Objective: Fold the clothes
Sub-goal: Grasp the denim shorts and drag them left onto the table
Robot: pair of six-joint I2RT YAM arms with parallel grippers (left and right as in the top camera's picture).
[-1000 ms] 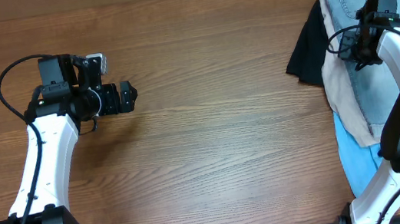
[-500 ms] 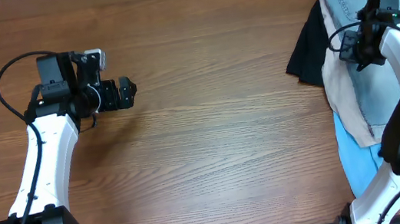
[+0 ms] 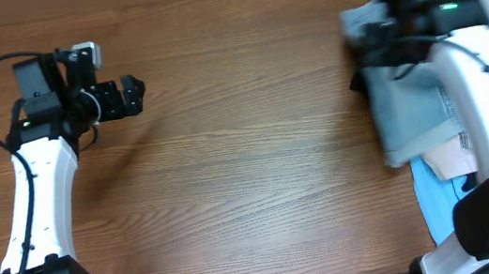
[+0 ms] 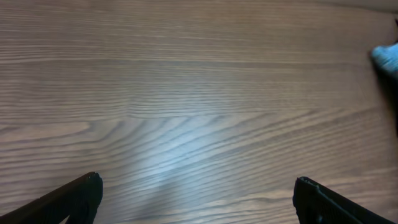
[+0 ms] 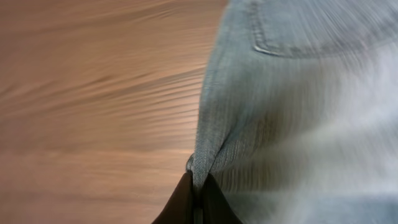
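Overhead: right gripper [image 3: 381, 36] sits at the far right of the table [image 3: 256, 154], over the clothes pile. Right wrist view shows its tips pressed together on a fold of the faded denim shorts [image 5: 280, 106], with a stitched pocket corner visible above the pinch; the picture is blurred. From above, the denim shorts drape under the right arm, bunched at the top and hanging wider toward the near edge. Beige shorts [image 3: 448, 159] poke out beneath their lower hem, and a sky-blue garment [image 3: 438, 204] lies under those, nearest the robot. Left gripper [image 3: 130, 93] hangs over bare wood at the far left, well apart from the pile. Left wrist view shows its fingers spread wide with nothing between them.
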